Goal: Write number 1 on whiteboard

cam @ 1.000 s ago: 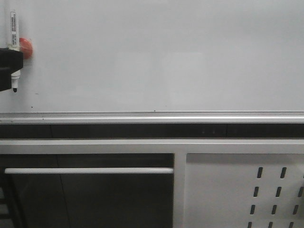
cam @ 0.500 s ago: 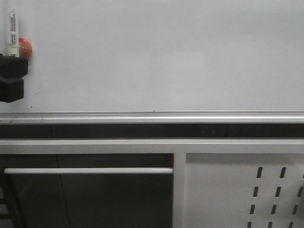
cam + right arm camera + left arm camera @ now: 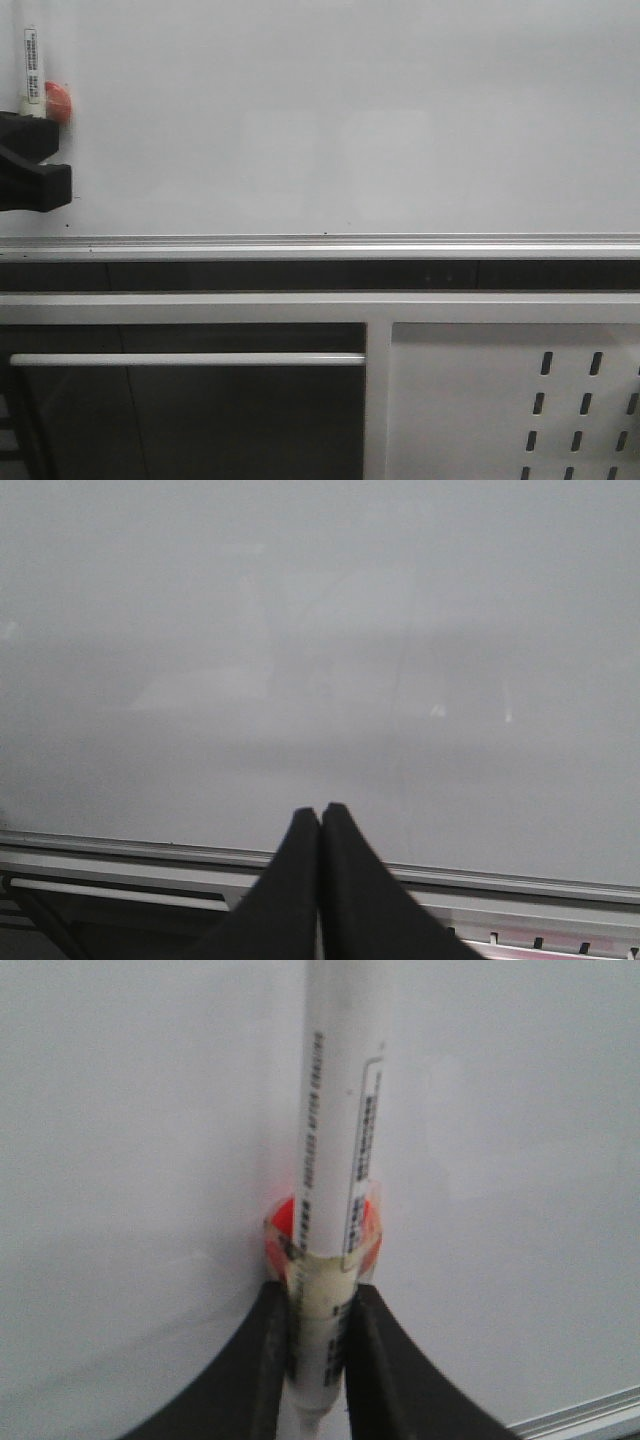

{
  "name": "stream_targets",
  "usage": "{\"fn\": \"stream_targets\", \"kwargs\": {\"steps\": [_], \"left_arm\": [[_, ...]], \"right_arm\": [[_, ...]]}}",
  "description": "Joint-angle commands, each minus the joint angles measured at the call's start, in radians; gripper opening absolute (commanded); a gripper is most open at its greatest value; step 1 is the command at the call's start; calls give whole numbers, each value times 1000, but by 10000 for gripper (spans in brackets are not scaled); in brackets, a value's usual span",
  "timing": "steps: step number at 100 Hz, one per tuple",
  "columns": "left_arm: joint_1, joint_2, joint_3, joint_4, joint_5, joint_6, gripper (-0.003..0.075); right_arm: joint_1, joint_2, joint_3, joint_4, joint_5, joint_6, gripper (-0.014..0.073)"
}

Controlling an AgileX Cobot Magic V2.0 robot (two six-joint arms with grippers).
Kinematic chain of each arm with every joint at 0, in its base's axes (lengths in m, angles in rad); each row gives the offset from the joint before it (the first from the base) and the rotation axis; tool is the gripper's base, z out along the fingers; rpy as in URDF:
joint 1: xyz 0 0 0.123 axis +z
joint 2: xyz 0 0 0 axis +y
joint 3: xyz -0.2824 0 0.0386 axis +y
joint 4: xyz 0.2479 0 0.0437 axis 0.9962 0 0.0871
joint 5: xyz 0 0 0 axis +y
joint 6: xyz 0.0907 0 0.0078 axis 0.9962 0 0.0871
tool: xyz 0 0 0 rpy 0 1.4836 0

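We see the marker [image 3: 335, 1210] clamped in the left gripper [image 3: 318, 1360]: white cylindrical barrel, smooth plastic, standing nearly upright in the front view at the far left edge. The barrel carries two strips of small black print running lengthwise, but it's too blurred for us to read; no brand legible. A band of pale tape wraps the barrel just above the black jaws, which are narrow and closed on it. A red-orange round piece [image 3: 58, 100] sits right behind the barrel, by the board surface; we cannot tell what it is.

The whiteboard [image 3: 350, 120] fills the upper half of the front view: flat, glossy, pale grey-white, with soft reflections. A ribbed silver metal rail [image 3: 330, 245] runs along its lower edge. We find no stroke of the number 1 on the board in any view, only a few tiny dark specks near the rail.

The right gripper [image 3: 320, 825] faces the board low down near the rail; its black tapered jaws are pressed together, holding nothing.

Below the rail there's a white metal frame with a horizontal bar [image 3: 185, 359] on the left and a white panel [image 3: 500, 400] with slanted slots on the right.
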Motion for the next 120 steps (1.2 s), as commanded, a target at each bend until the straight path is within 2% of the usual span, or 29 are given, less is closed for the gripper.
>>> {"fn": "stream_targets", "kwargs": {"steps": [1,17,32,49,57,67,81,94,103,114,120], "left_arm": [[-7,-19,-23,-1,-86,-10,-18],[-7,-28,2,34,-92,-10,-18],[-7,-84,43,220,-77,-5,-18],[-7,-187,53,414,56,-1,-18],[-7,-239,51,460,119,-1,-18],[-7,-313,31,517,273,-1,-18],[-28,-441,-37,585,512,-1,-18],[-86,-546,-162,619,833,-1,-18],[-135,-573,-256,676,1039,-1,-18],[-207,-577,-337,687,1217,-1,-18],[-237,-577,-356,689,1247,-1,-18]], "right_arm": [[0,22,-31,15,-63,-9,-74],[0,22,-31,15,-51,-9,-74],[0,22,-31,20,-12,-15,-74],[0,34,-31,181,20,-180,-74],[0,62,-31,229,41,-202,-74],[0,111,-31,262,74,-217,-74],[16,170,-31,345,81,-311,-74],[21,218,-32,363,116,-326,-74],[21,239,-32,363,132,-383,-74],[25,252,-32,384,122,-413,-74],[36,258,-32,416,120,-434,-74]]}}
